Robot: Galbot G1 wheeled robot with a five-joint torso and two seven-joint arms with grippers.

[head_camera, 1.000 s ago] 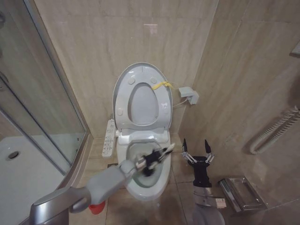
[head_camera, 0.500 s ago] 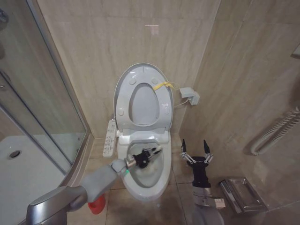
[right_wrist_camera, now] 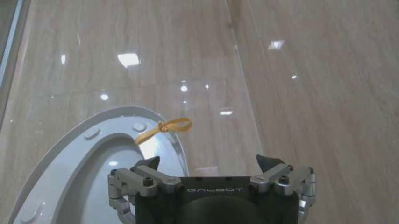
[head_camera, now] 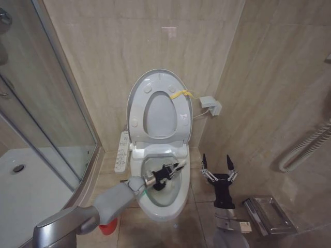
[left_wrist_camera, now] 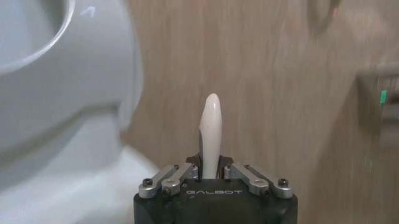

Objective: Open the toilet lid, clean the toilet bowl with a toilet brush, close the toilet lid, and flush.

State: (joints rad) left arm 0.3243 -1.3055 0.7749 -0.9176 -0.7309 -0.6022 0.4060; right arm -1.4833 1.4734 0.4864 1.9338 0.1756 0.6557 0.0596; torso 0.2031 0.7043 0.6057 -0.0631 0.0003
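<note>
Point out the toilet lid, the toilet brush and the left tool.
toilet lid (head_camera: 135, 106): head view, raised underside's left edge.
toilet brush (left_wrist_camera: 210, 135): left wrist view, white handle.
left tool (head_camera: 166, 171): head view, over the bowl, gripping the brush.

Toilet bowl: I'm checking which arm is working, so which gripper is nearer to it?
Left. The left gripper is over the toilet bowl, holding the toilet brush; the right gripper hangs open beside it.

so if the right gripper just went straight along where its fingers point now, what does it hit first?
Probably nothing close. The right gripper stands open beside the toilet bowl, fingers up; its wrist view faces the tiled wall, the raised toilet lid off to one side. Depth is unclear.
</note>
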